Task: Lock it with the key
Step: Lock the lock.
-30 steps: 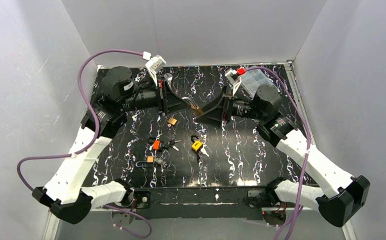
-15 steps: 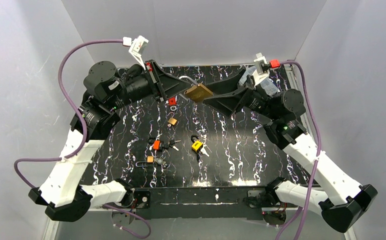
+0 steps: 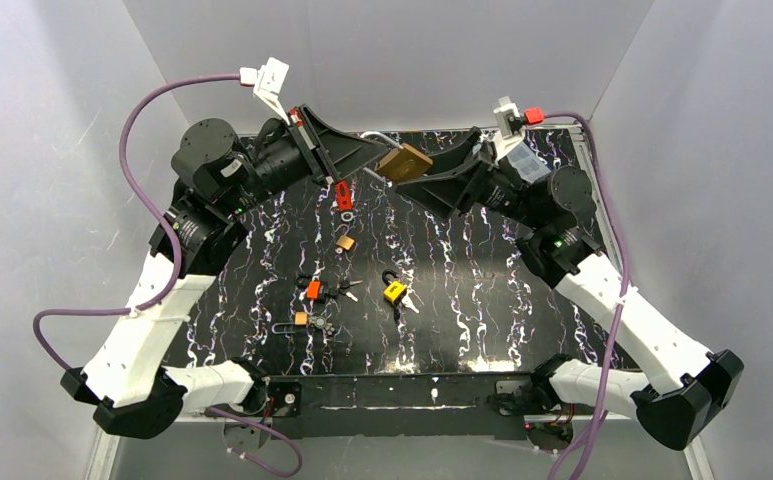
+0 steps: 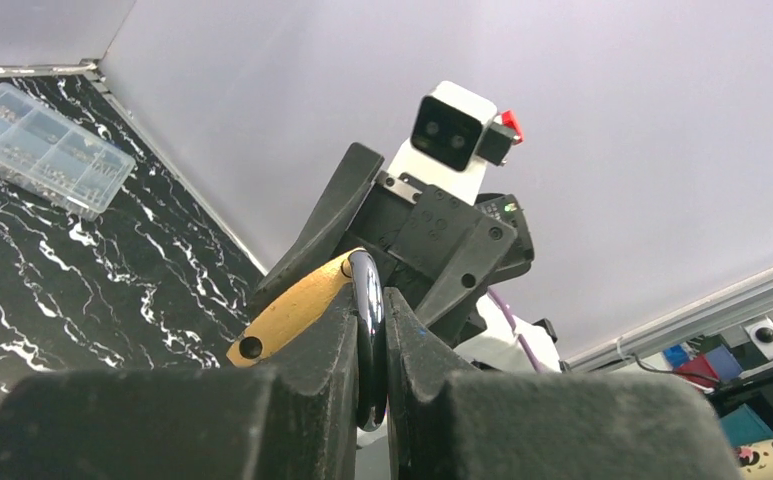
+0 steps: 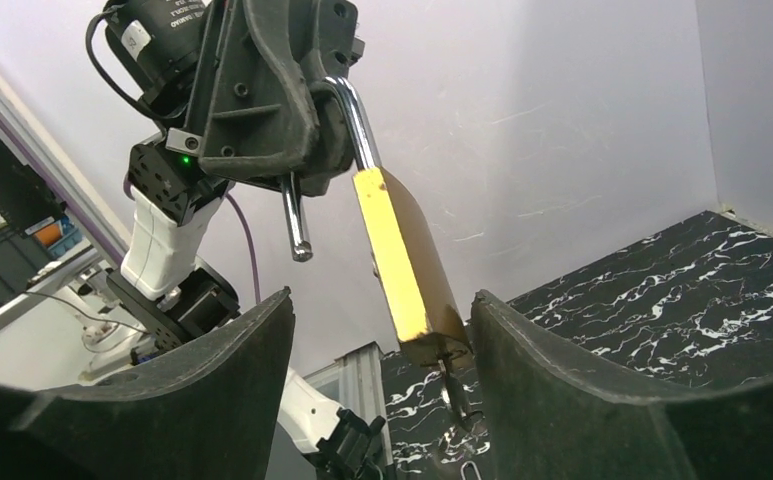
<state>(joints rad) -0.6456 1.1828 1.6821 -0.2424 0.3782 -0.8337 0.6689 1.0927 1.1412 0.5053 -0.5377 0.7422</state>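
A brass padlock hangs in the air over the back of the table. My left gripper is shut on its steel shackle, which sits pinched between the two pads. The shackle stands open, its free leg out of the body. A key sticks out of the bottom of the body. My right gripper faces the lock from the right. In the right wrist view its jaws stand open on either side of the body's lower end and the key, touching neither.
Small padlocks with keys lie mid-table: brass, orange, yellow, and another orange one. A small red item lies below my left gripper. A clear parts box sits at the back right corner.
Both arms have lifted, carrying the brass padlock up and toward the back wall. My right gripper's jaws have narrowed around the lock's lower end.
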